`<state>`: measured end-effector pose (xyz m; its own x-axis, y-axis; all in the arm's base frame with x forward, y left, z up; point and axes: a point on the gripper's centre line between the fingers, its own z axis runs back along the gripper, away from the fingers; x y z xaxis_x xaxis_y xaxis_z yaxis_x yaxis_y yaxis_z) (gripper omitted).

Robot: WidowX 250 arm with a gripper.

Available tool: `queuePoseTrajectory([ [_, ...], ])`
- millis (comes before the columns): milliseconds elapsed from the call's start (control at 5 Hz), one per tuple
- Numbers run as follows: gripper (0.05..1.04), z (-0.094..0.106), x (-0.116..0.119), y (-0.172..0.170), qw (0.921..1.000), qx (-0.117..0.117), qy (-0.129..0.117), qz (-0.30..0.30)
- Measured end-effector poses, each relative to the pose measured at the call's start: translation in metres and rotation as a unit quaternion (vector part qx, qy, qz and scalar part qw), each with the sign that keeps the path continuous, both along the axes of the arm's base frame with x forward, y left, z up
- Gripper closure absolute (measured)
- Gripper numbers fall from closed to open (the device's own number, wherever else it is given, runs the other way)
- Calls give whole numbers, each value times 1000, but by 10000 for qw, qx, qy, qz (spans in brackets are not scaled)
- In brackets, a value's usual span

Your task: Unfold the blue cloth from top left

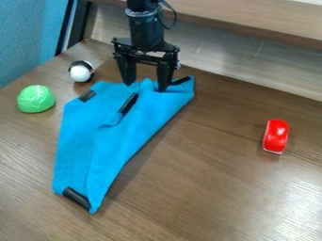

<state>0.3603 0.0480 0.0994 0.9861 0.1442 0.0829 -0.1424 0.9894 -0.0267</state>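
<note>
My claw (pixel 146 86) is hanging spread at the far edge of the cloth (pixel 116 141); I am judging it light, limp, and favouring its raised fold (pixel 147 85) there

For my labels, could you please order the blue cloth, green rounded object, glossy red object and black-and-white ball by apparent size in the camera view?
Largest: blue cloth
Next: green rounded object and glossy red object, too alike to rank
Smallest: black-and-white ball
</note>
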Motion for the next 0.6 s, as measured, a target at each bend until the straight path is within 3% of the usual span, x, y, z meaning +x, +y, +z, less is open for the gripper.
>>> queuePoseTrajectory([
  [600, 83, 4, -15, 56, 9986, -52, -105, 517],
])
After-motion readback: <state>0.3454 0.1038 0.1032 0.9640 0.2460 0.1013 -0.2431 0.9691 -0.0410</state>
